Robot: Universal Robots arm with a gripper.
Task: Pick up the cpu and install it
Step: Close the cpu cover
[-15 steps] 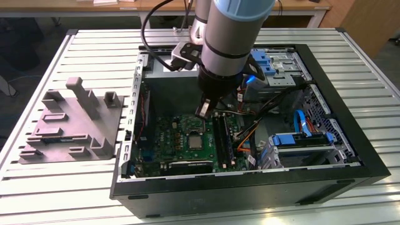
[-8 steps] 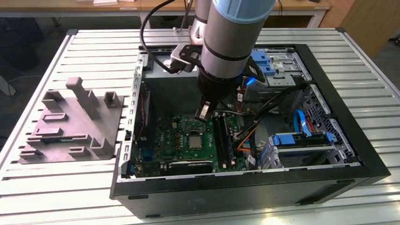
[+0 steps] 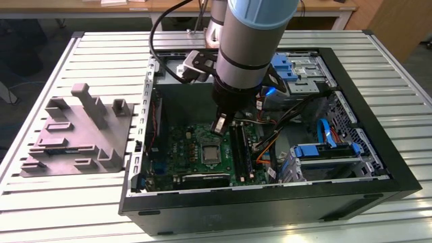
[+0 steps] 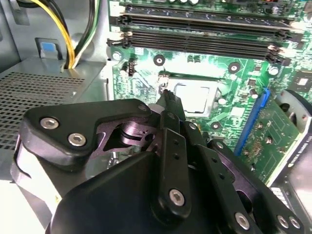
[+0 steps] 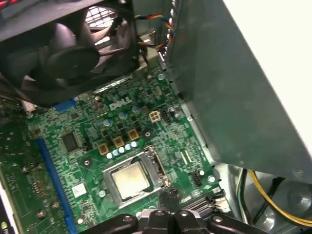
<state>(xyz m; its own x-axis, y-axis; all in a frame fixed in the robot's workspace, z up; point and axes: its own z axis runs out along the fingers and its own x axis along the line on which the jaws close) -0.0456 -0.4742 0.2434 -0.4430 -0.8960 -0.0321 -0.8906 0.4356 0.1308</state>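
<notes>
The cpu [image 5: 129, 180] is a small silvery square lying flat in the motherboard socket, with the silver socket frame [image 5: 152, 163] around it. It also shows in the second wrist view as the cpu [image 4: 193, 97] and in the exterior view as the cpu [image 3: 211, 153], in the middle of the green board. My gripper [image 5: 171, 193] hangs inside the case just beside the socket's edge, with its tips close over the board. The gripper [image 4: 166, 94] has its fingers together and nothing between them. In the exterior view, the gripper [image 3: 220, 125] sits above and behind the socket.
A grey plastic fixture [image 3: 74, 135] stands on the slatted table at the exterior view's left. Inside the open case are memory slots [image 4: 204, 29], a black fan [image 5: 73, 53], yellow and black cables [image 4: 80, 34], a blue slot [image 4: 254, 119] and blue drive bays [image 3: 324, 151].
</notes>
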